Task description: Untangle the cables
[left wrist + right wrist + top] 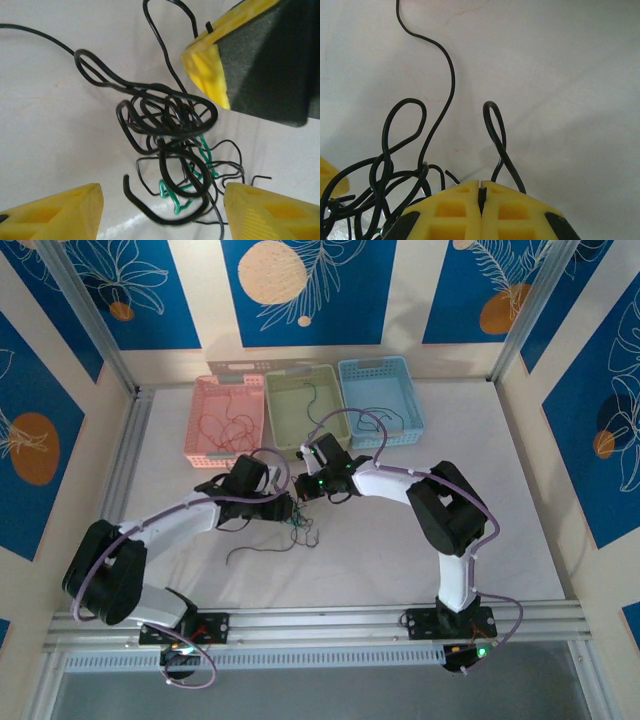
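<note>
The cables [165,145] are a tangled clump of black wires with one green strand, hanging off the white table [45,125] between the two grippers. My left gripper [162,212] is open, and its yellow fingertips [55,212] stand wide on either side of the clump's lower end without touching it. My right gripper [480,186] is shut on a black cable, which is pinched in the slit between its pads, with a loop [495,135] rising beside it. In the top view the cables [300,532] lie just below both grippers, left [283,506] and right [303,487].
At the back of the table stand three baskets: pink [205,445] with red wires inside, green [280,435] with a thin wire, and blue [410,415]. A loose black wire [250,552] trails left of the clump. Purple arm cables arch above both wrists.
</note>
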